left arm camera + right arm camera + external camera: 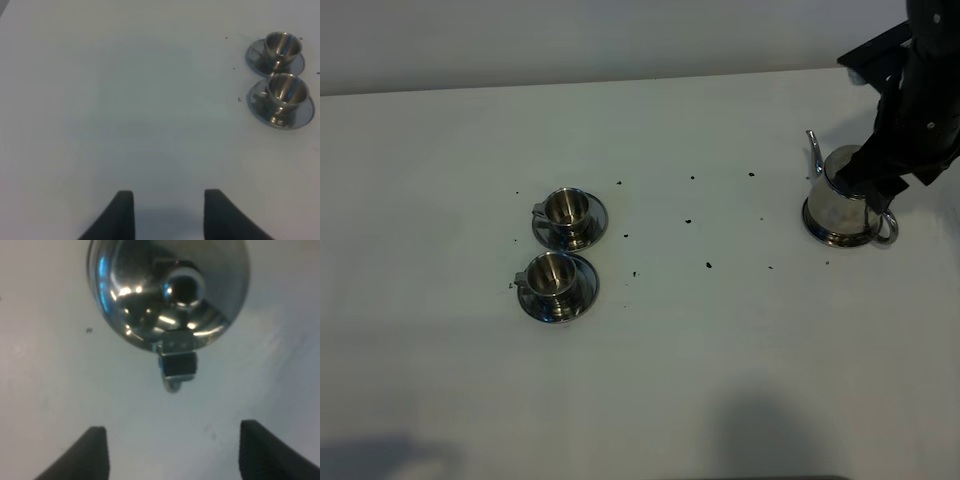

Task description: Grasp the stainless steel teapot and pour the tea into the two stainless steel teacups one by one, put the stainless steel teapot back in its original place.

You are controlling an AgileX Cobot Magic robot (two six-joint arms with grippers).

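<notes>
- One left gripper: its two dark fingers stand apart, with nothing between them but bare white table. The cups lie ahead of it and off to one side.
- Two steel teacups stand left of the table's middle, one behind the other, their saucers touching or nearly so.
- The nearer teacup stands upright on its own round saucer, its small handle turned to the left.
- The farther teacup is the same size and stands upright on the second saucer, its handle also to the left.
- Roughly a dozen small dark specks lie scattered on the table, mostly between the cups and the pot.
- One stainless steel teapot stands upright, well to the right of the cups. Its lid is on, with the knob on top.
- Its thin spout rises on the far left side, and its loop handle sticks out on the near right.
- A shiny rim shows under its base; whether that is a separate disc I cannot tell.
- One right gripper, on the dark right arm, hangs above the pot's handle side. Its fingers are spread wide and touch nothing.
</notes>
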